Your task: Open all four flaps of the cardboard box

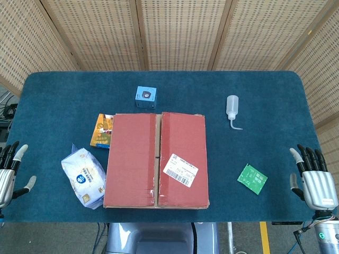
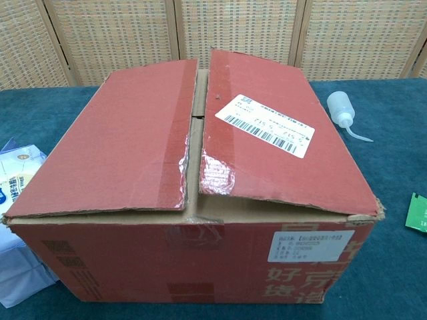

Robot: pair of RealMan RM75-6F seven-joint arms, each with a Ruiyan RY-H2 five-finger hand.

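Observation:
A red-brown cardboard box (image 1: 156,160) stands near the table's front middle, its two top flaps lying closed with a narrow gap between them. The right flap (image 1: 183,159) carries a white shipping label (image 1: 179,169). In the chest view the box (image 2: 193,220) fills the frame, and both top flaps sit slightly raised over the inner ones. My left hand (image 1: 9,172) is at the table's left edge, fingers spread, holding nothing. My right hand (image 1: 313,177) is at the right edge, fingers apart and empty. Both hands are far from the box and absent from the chest view.
A white bag (image 1: 85,177) lies just left of the box, an orange snack packet (image 1: 102,130) behind it. A small blue box (image 1: 144,97) sits beyond the carton. A white squeeze bottle (image 1: 233,110) lies at the right rear, a green packet (image 1: 252,179) at the right front.

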